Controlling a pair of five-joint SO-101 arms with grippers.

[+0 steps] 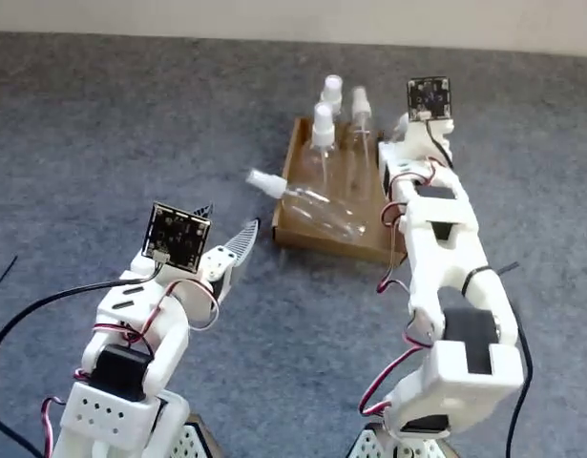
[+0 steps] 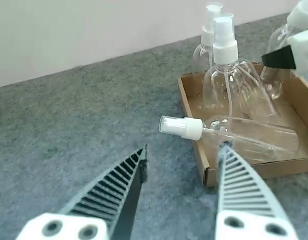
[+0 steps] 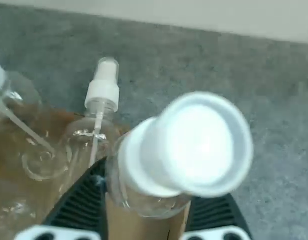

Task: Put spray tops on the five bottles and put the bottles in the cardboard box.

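A clear bottle (image 3: 179, 150) with a white spray top on sits between the jaws of the right gripper (image 3: 143, 200), which are closed on its body just under the top. The brown of the cardboard box (image 2: 206, 165) shows under that grip, but whether the bottle rests on the box floor cannot be told. Just left of those jaws, three more topped bottles stand upright in the box. A fifth bottle (image 2: 254, 140) lies on its side in the box, its spray top poking out over the wall. That top sits just ahead of the left gripper (image 2: 184, 149), whose jaws are spread wide with nothing in them, above the grey carpeted table (image 1: 131, 124).
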